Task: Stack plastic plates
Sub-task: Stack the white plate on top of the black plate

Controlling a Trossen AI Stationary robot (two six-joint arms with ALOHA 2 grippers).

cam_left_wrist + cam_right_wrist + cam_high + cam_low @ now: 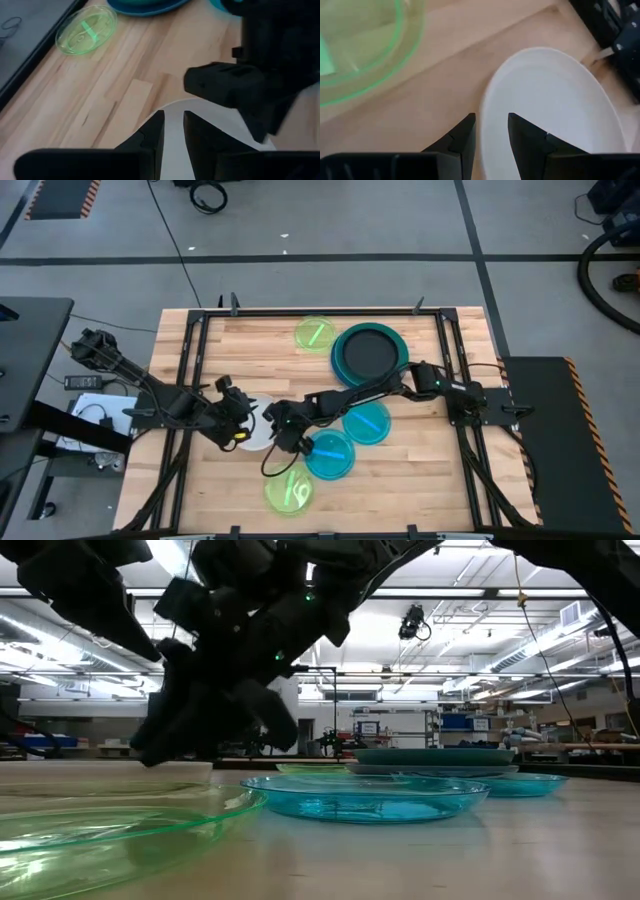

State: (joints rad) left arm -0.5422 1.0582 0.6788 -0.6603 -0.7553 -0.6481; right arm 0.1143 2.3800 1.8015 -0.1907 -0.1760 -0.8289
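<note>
The white plate (258,412) lies flat on the wooden table, left of centre, with both grippers at it. My left gripper (238,428) stands over the plate's left side, its fingers (160,132) almost together with white showing in the narrow gap. My right gripper (283,430) is at the plate's right rim, part open. The black plate (368,352) rests inside the large teal plate (398,340) toward the far right. Two cyan plates (366,423) (329,456) and two lime plates (316,333) (289,490) lie flat and separate. My left gripper (173,122) points slantwise down at the white plate (172,147) near its left rim; whether the fingertips touch it, I cannot tell. My right gripper (491,125) comes from above. The plate's rim (484,107) runs between its two fingers, one outside over the wood and one over the plate's inner face. The plate sits on the table.
The near cyan plate (360,795) and the near lime plate (100,830) lie close to the right gripper, toward the near edge. A black frame (190,350) borders the tabletop. Bare wood (230,350) shows on the far left and near right parts of the table.
</note>
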